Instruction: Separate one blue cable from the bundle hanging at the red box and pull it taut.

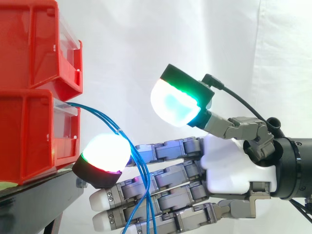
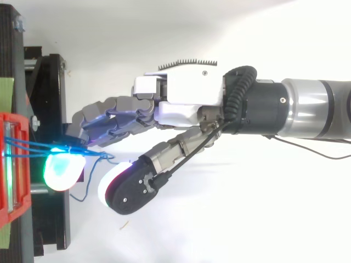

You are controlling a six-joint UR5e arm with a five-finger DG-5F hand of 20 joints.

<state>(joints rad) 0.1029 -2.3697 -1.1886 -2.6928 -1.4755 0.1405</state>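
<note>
hand [image 1: 234,165] open: fingers straight, thumb [image 1: 175,105] raised well apart at 12 o'clock, nothing pinched. blue cable bundle [image 1: 113,123] leaves lower red box [image 1: 29,141] at 9 o'clock, arcs down toward 6 o'clock across fingers, between them and thumb. judgement: hook single strand with lit fingertip [image 1: 103,148] before closing thumb; draw slowly toward 3 o'clock. risk: whole bundle caught.

- Glossy, smooth moulded plastic for the red bins [image 1: 29,136], with clear plastic at their fronts.
- Thin, smooth, slightly shiny sheathing on the blue cables [image 1: 103,115].
- On the hand [image 1: 234,165], a smooth white plastic palm shell, matt grey metal-looking links, and milky translucent fingertip pads [image 1: 173,105] backed in matt black.
- Matt black, metal-looking stand [image 1: 39,195].
- Soft, matt white cloth curtain [image 1: 195,34].
- Satin silver metal on the arm [image 2: 312,107].
</note>
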